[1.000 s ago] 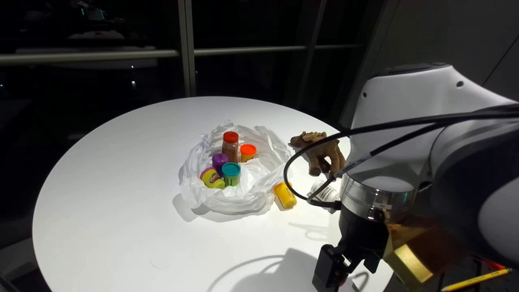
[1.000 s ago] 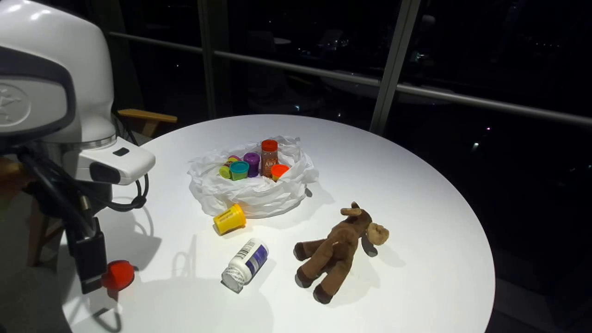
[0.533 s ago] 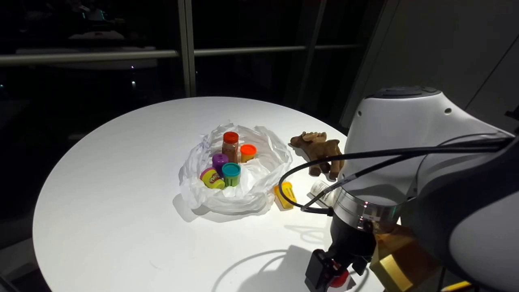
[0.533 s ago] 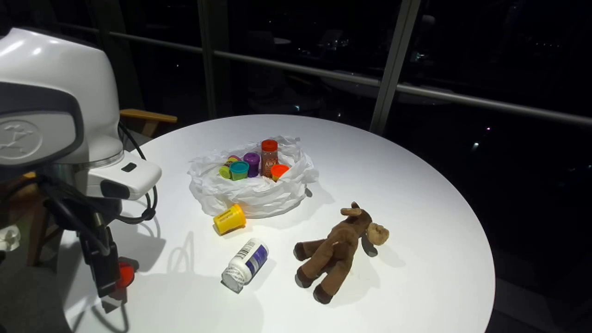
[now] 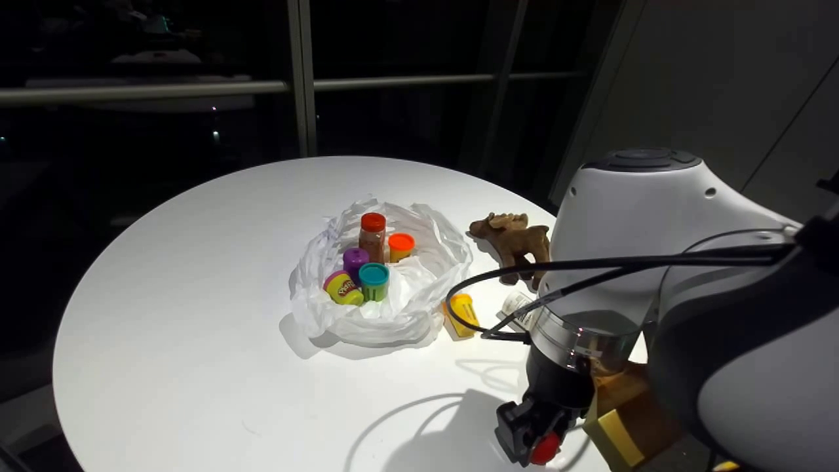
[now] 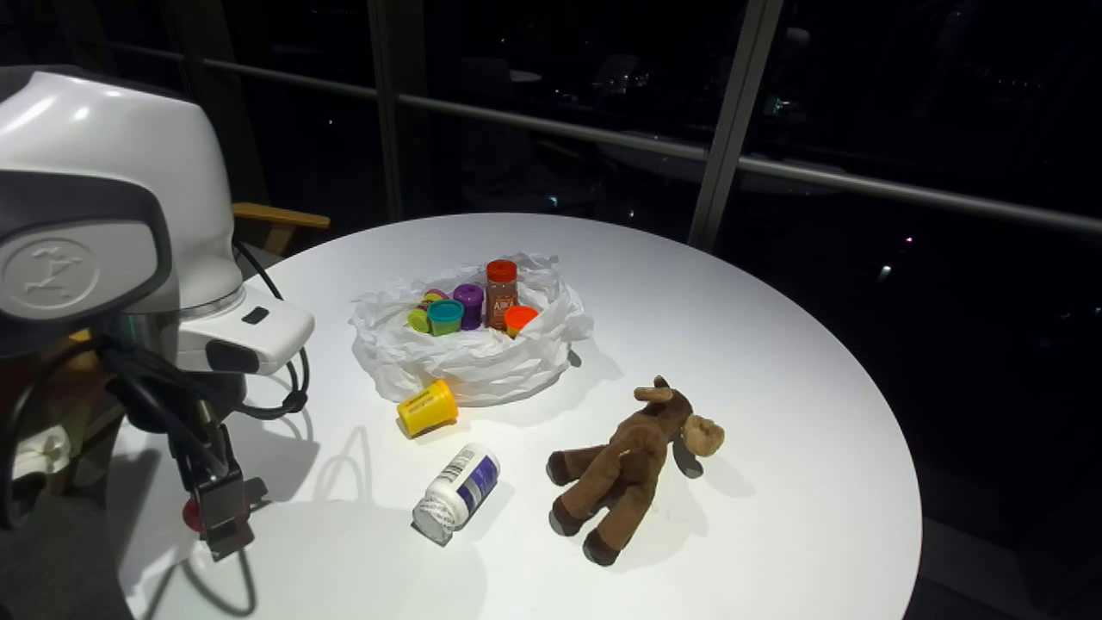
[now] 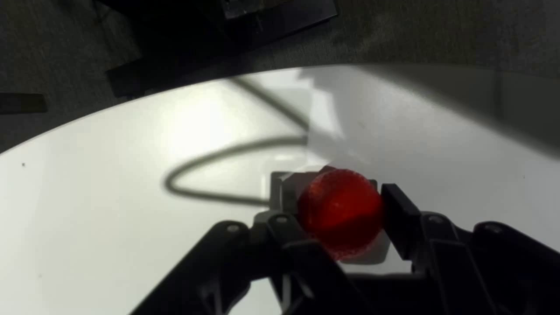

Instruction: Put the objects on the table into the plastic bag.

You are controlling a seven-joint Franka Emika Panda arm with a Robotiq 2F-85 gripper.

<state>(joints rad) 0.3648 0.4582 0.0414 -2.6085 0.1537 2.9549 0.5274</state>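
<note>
My gripper (image 7: 339,205) is closing on a round red object (image 7: 342,218), with a finger against each side of it, close to the rim of the white table (image 6: 740,344). The left finger partly covers it in the wrist view. The wrinkled plastic bag (image 6: 482,375) lies spread wide and holds several toys, among them a purple cylinder (image 6: 468,303), a teal-lidded one (image 6: 445,315) and a jar with a red cap (image 6: 502,293). Outside it are a tipped yellow cylinder (image 6: 428,408), a white bottle (image 6: 458,489) on its side and a brown plush (image 6: 633,469).
Black cables (image 5: 590,265) loop out from the arm above the table. A gold-coloured block (image 5: 626,426) shows beside the wrist. Beyond the table stands a dark glass wall with metal bars (image 6: 560,123). A wooden chair (image 6: 280,215) is behind the arm.
My arm has shifted a little, leftward in one exterior view and rightward in the other, and lower. The fingers are coming together around the red object. The bag and other toys have stayed put.
</note>
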